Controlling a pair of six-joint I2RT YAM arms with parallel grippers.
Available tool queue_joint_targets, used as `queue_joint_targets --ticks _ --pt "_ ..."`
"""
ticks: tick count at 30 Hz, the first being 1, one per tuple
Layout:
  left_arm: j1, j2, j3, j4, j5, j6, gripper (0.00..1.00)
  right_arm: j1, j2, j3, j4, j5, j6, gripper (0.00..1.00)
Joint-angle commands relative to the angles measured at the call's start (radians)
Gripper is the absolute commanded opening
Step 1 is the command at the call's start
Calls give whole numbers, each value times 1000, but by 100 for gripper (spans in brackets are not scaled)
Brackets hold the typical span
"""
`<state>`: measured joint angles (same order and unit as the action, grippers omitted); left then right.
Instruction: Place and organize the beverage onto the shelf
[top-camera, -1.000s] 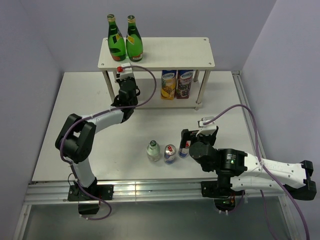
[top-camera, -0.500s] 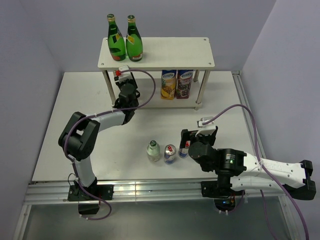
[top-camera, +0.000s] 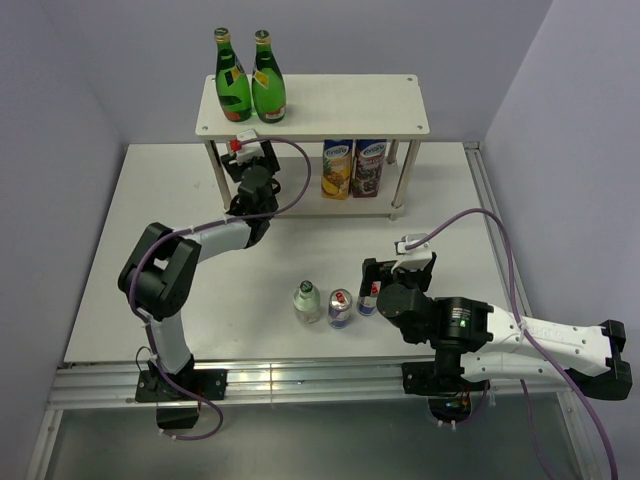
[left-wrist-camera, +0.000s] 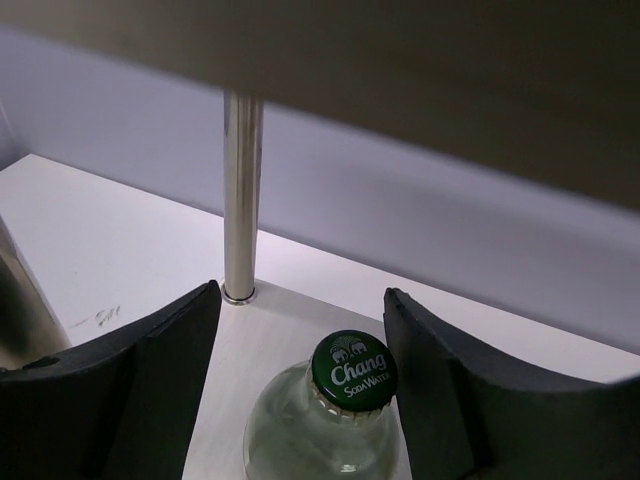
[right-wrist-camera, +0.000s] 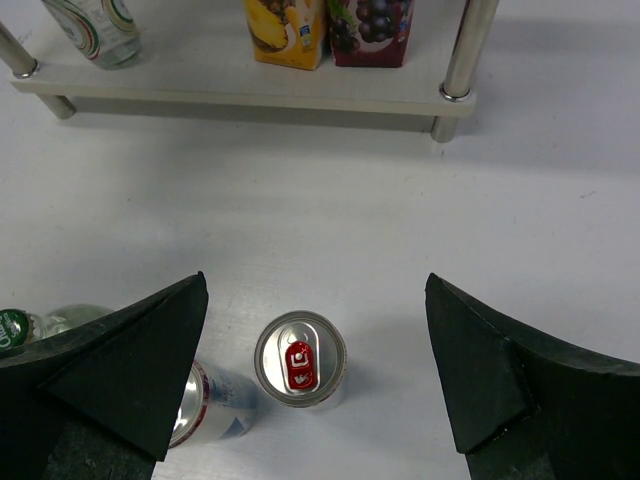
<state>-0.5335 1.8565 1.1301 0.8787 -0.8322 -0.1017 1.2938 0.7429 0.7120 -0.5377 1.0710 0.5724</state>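
On the lower board of the shelf, beside a metal post, a small clear bottle with a green cap stands upright. My left gripper is open around it, with a gap on the left side; from above this gripper sits under the shelf's top board. Two green bottles stand on that top board. My right gripper hangs open over an upright can. A second can and another clear bottle stand to its left on the table.
Two juice cartons stand in the middle of the lower tier, near the right posts. The table has raised rails along its right and near edges. Cables loop from both wrists.
My left gripper's jaws have opened away from the clear bottle, which now stands by itself on the lower tier. The left wrist has barely moved. The right arm has stayed still.
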Motion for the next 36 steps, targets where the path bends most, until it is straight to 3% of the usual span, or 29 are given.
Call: queue_joint_targets --ticks 1,5,6,7,16,22,31,33,36 --pt "23 26 16 -89 -24 8 73 7 -7 3 10 40 20 96" --pt "23 23 19 -115 -10 7 79 9 -10 1 12 41 21 96" --pt "20 23 20 -119 -1 4 98 9 -10 1 10 41 21 96" --pt "20 14 19 -125 -1 3 99 7 -8 1 10 41 21 96" --pt "-28 -130 -56 -230 47 -52 99 9 -23 0 10 43 23 96" --pt "-57 -270 -105 -414 102 -116 99 7 -31 -5 19 46 15 96" --pt "-253 -594 -317 -515 52 -108 99 9 -40 -2 12 53 24 96" --pt "-331 -655 -361 -581 7 -185 98 9 -45 -5 15 53 23 96" --pt "-396 -836 -432 -765 67 -373 94 9 -45 3 1 55 33 96"
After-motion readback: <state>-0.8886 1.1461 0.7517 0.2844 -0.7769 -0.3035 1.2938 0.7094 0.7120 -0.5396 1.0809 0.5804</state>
